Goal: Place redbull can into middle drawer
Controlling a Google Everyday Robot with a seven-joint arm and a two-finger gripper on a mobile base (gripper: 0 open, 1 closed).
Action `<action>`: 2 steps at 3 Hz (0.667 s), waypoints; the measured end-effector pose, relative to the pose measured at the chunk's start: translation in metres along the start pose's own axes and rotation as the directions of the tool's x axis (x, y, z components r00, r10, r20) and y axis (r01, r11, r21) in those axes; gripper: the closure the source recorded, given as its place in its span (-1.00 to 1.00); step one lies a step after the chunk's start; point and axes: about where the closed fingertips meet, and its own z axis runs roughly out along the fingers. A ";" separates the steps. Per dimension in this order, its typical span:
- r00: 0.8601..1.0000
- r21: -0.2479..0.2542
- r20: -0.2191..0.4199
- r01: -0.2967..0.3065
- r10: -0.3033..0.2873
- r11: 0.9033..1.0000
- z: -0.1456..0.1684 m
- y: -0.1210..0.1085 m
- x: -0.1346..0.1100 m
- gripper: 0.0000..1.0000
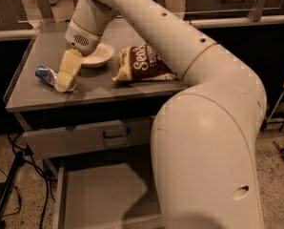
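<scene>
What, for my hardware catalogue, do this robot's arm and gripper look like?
The arm is off-white, with rounded tubular links, a row of small dark holes on the upper link, a thin tan ring at one joint and a dotted grille on the wrist. No cables show on it. The gripper, at the redbull can on the counter, is pale yellow and blocky.

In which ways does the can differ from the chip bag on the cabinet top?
The can is small, blue and silver; the bag is larger, brown with white letters. The can lies on its side at the left; the bag lies flat near the middle. The tool is down at the can and covers part of it; the bag lies apart from the tool. Both rest on the grey cabinet top.
</scene>
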 end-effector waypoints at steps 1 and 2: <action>1.000 -0.014 0.017 -0.011 0.011 1.000 0.006 -0.002 -0.003 -1.00; 1.000 -0.031 0.031 0.005 -0.004 0.999 0.021 0.000 -0.015 -1.00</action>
